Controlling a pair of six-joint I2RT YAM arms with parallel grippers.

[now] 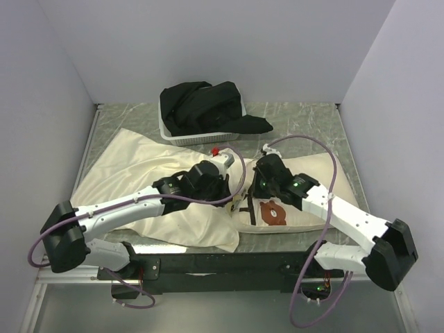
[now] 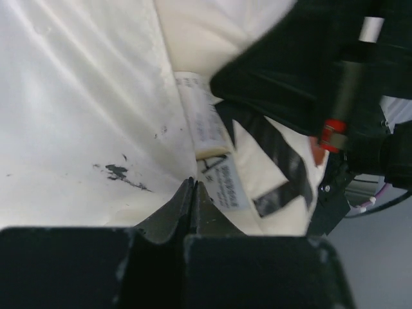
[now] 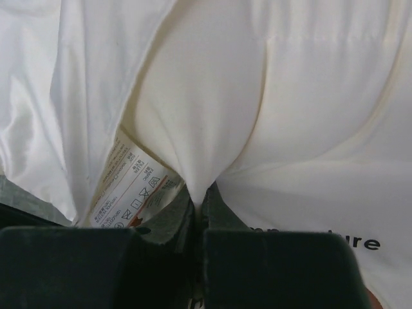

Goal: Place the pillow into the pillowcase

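The pillow [image 1: 298,182] lies right of centre, its brown bear face [image 1: 275,211] toward the near edge. The cream pillowcase [image 1: 139,166] is spread wrinkled on the left. My left gripper [image 2: 193,184] is shut at the pillowcase [image 2: 84,96] edge, which runs down into its tips, beside white care tags [image 2: 225,187] and a black strap [image 2: 277,151]. My right gripper [image 3: 205,190] is shut on a gathered pinch of the pillow [image 3: 212,109] cover. A care label [image 3: 129,183] and the shiny pillowcase [image 3: 51,96] lie to its left. From above, both grippers [image 1: 223,189] [image 1: 263,182] meet at the pillow's left end.
A white basket [image 1: 191,139] holding a heap of black cloth [image 1: 208,107] stands at the back, just beyond the pillowcase. Grey walls close the table on the left, back and right. Purple cables [image 1: 326,149] loop over both arms.
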